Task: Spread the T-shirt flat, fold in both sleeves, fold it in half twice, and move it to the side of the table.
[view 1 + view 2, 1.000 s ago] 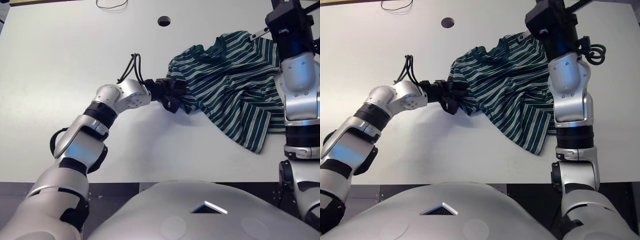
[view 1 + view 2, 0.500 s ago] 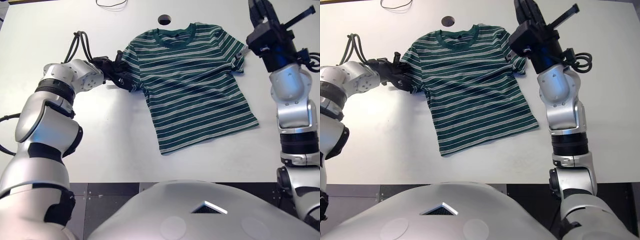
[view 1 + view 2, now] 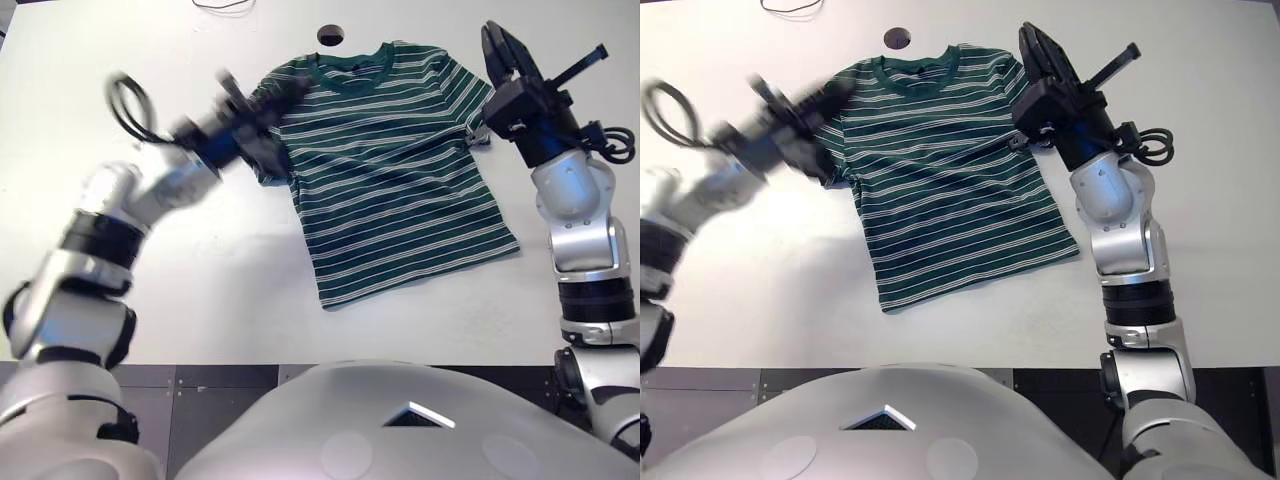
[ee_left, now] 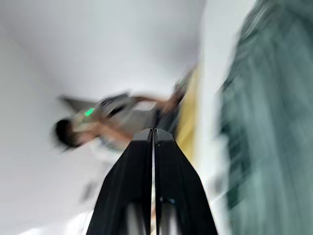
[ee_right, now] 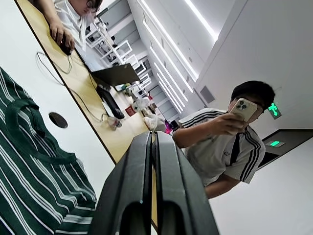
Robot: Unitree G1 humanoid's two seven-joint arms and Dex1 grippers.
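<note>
left end effector (image 4: 153, 131): fingers pinched together, empty, blurred over the T-shirt (image 3: 385, 160) left sleeve | right end effector (image 5: 153, 134): fingers closed, empty, raised by T-shirt's right sleeve | T-shirt: flat on desk (image 3: 200, 280), sleeves unfolded

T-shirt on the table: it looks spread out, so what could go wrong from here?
1. The left sleeve lies spread out beneath the left end effector; folded in unevenly, it may trap a wrinkle.
2. The right sleeve is puckered close to the right end effector; it might snag and drag the T-shirt.
3. The T-shirt lies askew, its hem slanting against the table edge, so the halves may not line up.
</note>
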